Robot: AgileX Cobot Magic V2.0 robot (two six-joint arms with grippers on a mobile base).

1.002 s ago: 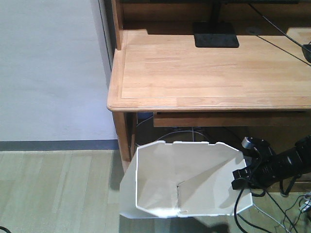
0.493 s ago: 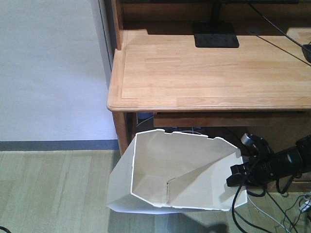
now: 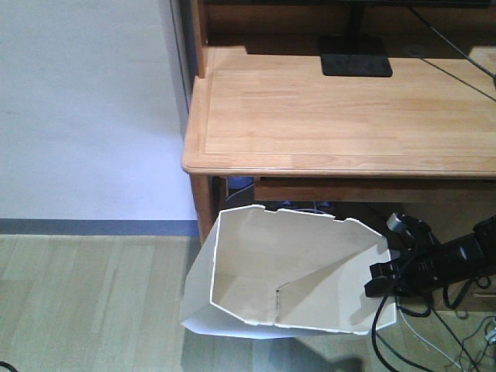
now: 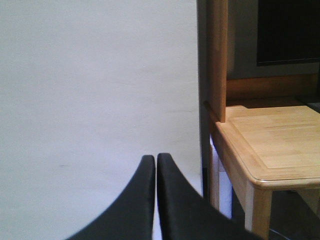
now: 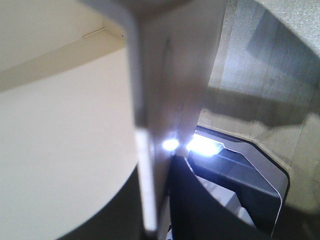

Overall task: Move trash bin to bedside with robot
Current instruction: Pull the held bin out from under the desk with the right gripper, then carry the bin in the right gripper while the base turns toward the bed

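The white trash bin (image 3: 287, 271), cream inside, hangs tilted in front of the desk, its mouth facing the front camera. My right gripper (image 3: 381, 280), a black claw on a slim black arm with a silver knob and trailing cables, is shut on the bin's right rim. In the right wrist view the rim wall (image 5: 150, 165) stands between the two dark fingers (image 5: 195, 205), with the bin's cream inside to the left. My left gripper (image 4: 156, 161) is shut and empty, pointing at a pale wall. The bed is out of view.
A light wooden desk (image 3: 341, 116) with a black monitor stand (image 3: 355, 56) fills the upper right; its corner also shows in the left wrist view (image 4: 265, 150). Cables lie on the floor at the lower right (image 3: 457, 341). Pale wall (image 3: 85, 108) and wood-look floor (image 3: 85, 302) lie to the left.
The bin is still held tilted off the floor in my right gripper. The whole view has shifted: the desk now sits further right in the frame.
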